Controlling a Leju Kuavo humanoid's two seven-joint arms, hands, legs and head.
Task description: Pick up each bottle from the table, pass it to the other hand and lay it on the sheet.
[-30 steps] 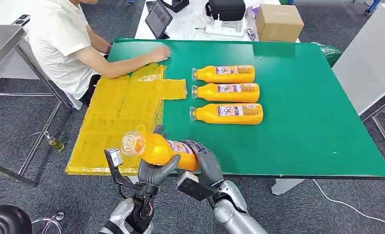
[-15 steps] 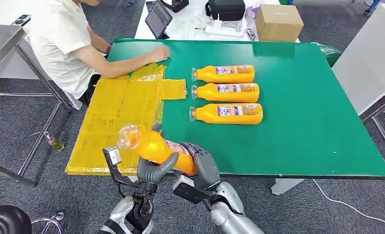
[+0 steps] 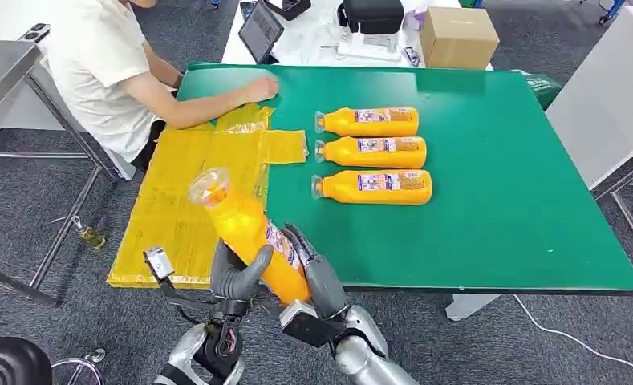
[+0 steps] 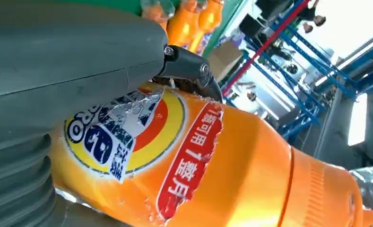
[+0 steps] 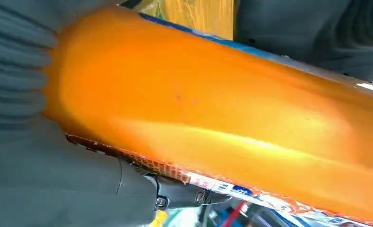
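A: Scene, big to small?
B: Green table [image 3: 489, 200], big. Yellow sheet [image 3: 192, 184] over its left part, hanging to the near-left edge. Person in a white shirt [image 3: 96, 64] sits at the far-left corner, one hand [image 3: 261, 87] flat on the table at the sheet's far end.

A: Background?
B: White table behind the green one with a cardboard box [image 3: 457, 36], a black bag [image 3: 373, 14] and a tablet [image 3: 261, 30].

A: Bottles?
B: Three orange bottles lying on the bare green, side by side, caps pointing toward the sheet: far one [image 3: 369, 122], middle one [image 3: 373, 151], near one [image 3: 375, 187]. Close together, can't tell whether they touch.

A: Fourth?
B: Held bottle [image 3: 249, 237], off the table at the near edge, tilted, clear cap end up and toward the sheet, base low between the hands.

A: Hands?
B: Both on it. Left hand [image 3: 237, 277] wraps the lower body from the left, thumb across the front. Right hand [image 3: 317, 277] is letting go on the right, fingers [image 3: 301, 245] over the label. Left wrist view confirms: grey thumb [image 4: 71, 47] pressed on the torn label [image 4: 127, 127]. Right wrist view: orange body still against the grey hand.
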